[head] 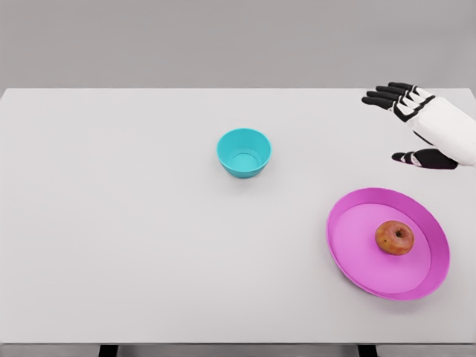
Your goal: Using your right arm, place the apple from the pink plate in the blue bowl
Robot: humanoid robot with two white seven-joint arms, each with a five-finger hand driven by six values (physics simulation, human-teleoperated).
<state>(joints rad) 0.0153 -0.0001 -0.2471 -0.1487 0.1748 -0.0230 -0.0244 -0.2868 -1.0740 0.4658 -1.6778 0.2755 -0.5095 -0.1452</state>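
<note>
Apple (394, 237) sitting right there on the pink plate (349, 238), a little right of the plate's middle, stem dimple facing up toward the camera, and nothing touching it. The plate lies at the near right of the white table (111, 223). Up above it in the picture, at the far right, the right hand (413, 126) hangs in the air, fingers (383, 97) stretched out and spread, thumb apart below them, holding nothing at all. So here is the relation that matters: the apple lies nearer to the robot than the hand and slightly to its left, well apart from it, with the far rim of the plate in between. The hand's fingers point left, toward the middle of the table, not down at the fruit. The apple is round enough that no long axis shows, so by my reading any approach from above should suit it. The blue bowl (244, 152) stands upright near the centre of the table, well to the left of the plate and a bit farther away, empty as far as I can see. No left arm shows anywhere, so the right hand is the only one in play, and the pickup has not yet begun.
</note>
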